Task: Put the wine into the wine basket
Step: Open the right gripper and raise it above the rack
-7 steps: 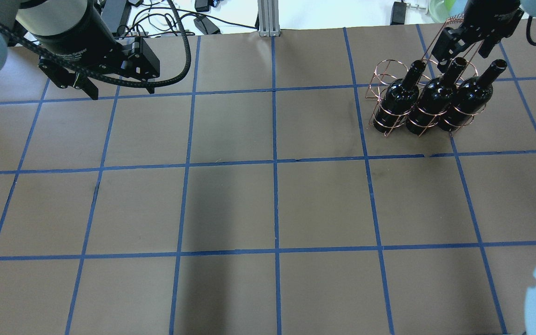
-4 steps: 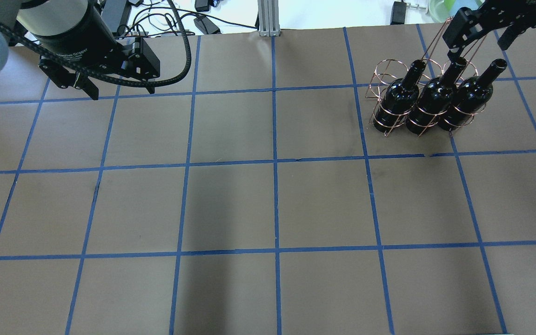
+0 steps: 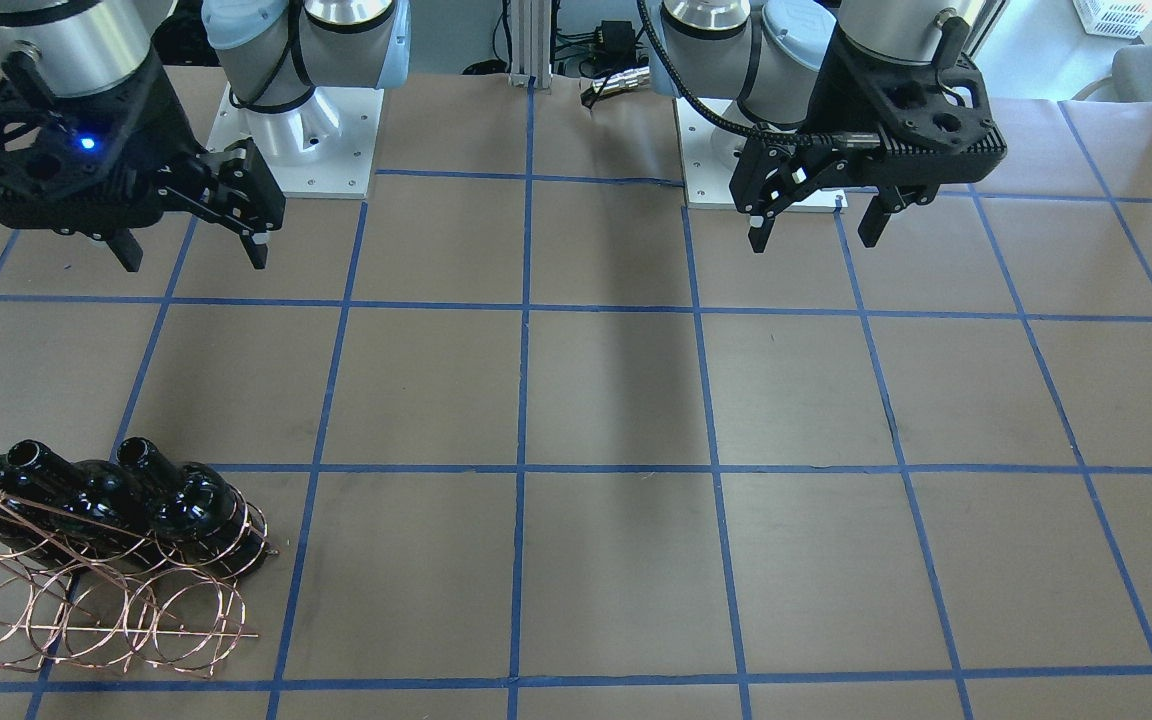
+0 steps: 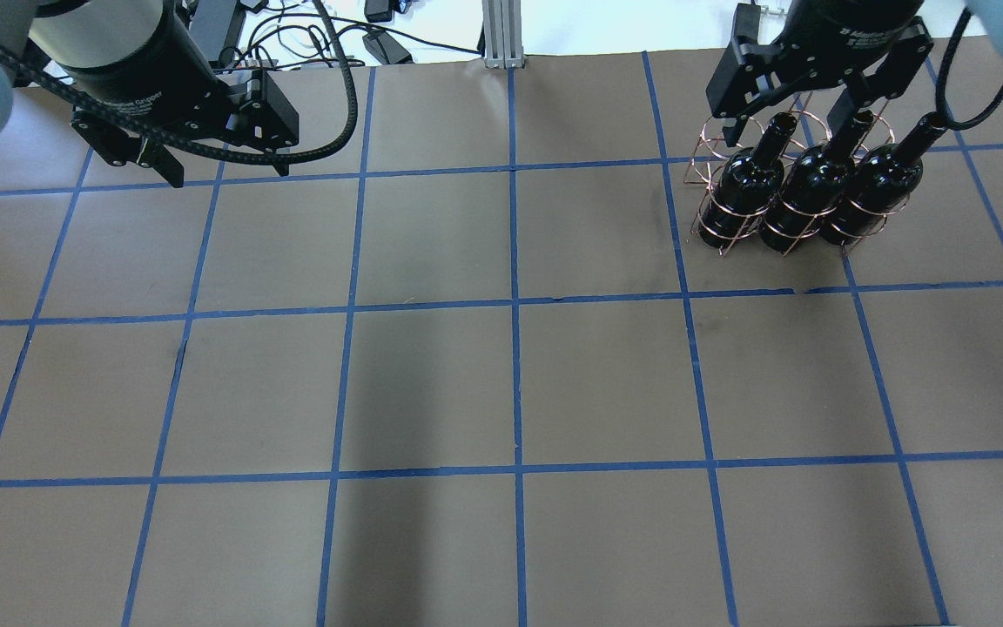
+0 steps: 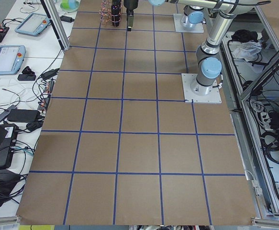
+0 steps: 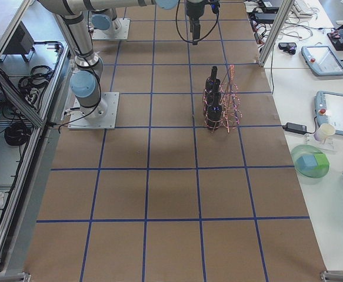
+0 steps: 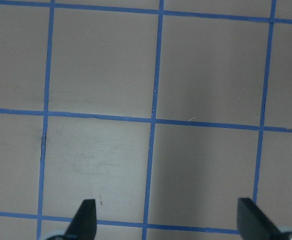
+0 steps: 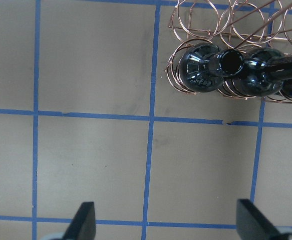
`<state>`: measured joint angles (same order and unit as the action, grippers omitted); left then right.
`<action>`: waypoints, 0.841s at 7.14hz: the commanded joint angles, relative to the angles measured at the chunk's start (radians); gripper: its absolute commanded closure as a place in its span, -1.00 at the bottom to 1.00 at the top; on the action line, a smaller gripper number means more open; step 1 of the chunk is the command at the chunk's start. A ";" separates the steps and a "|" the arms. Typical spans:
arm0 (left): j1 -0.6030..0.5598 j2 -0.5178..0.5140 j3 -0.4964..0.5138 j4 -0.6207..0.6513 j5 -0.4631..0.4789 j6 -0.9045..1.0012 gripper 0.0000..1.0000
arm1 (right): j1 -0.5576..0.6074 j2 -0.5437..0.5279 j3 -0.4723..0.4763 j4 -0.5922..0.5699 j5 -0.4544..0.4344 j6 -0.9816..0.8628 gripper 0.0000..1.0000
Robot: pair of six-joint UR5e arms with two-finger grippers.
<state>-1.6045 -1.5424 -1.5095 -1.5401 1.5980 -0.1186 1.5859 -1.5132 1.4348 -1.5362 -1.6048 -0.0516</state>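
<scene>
Three near-black wine bottles (image 4: pixel 750 178) (image 4: pixel 811 187) (image 4: pixel 876 183) stand upright in the copper wire wine basket (image 4: pixel 710 144), in its row of rings nearest the robot. The front-facing view shows the bottles (image 3: pixel 186 505) and the basket's empty rings (image 3: pixel 86 610). My right gripper (image 4: pixel 784 122) is open and empty. It hangs high, clear of the bottles, which show at the top of its wrist view (image 8: pixel 201 67). My left gripper (image 4: pixel 227 170) is open and empty over bare table at the far left (image 3: pixel 816 230).
Brown table cover with a blue tape grid (image 4: pixel 514 300). Cables and power bricks (image 4: pixel 380 43) lie beyond the table's far edge. Tablets and a green bowl (image 6: pixel 309 161) sit on the side bench.
My right gripper has left the basket's handle area at the far right and swung left in the overhead view. Bottles, basket and left arm have not moved.
</scene>
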 commanded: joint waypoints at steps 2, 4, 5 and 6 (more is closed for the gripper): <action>0.000 0.001 0.000 0.000 0.000 0.000 -1.00 | 0.017 0.004 0.019 0.001 -0.041 0.010 -1.00; 0.000 -0.001 0.000 0.000 0.000 0.000 -1.00 | 0.017 0.013 0.021 -0.002 -0.034 0.010 -1.00; -0.002 -0.004 -0.002 0.000 -0.001 -0.001 -1.00 | 0.017 0.013 0.021 -0.004 -0.041 0.004 -1.00; -0.002 -0.002 0.000 0.000 0.000 -0.001 -1.00 | 0.017 0.011 0.021 -0.010 -0.041 0.001 -1.00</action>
<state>-1.6055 -1.5446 -1.5101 -1.5402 1.5977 -0.1191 1.6029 -1.5015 1.4554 -1.5407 -1.6438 -0.0462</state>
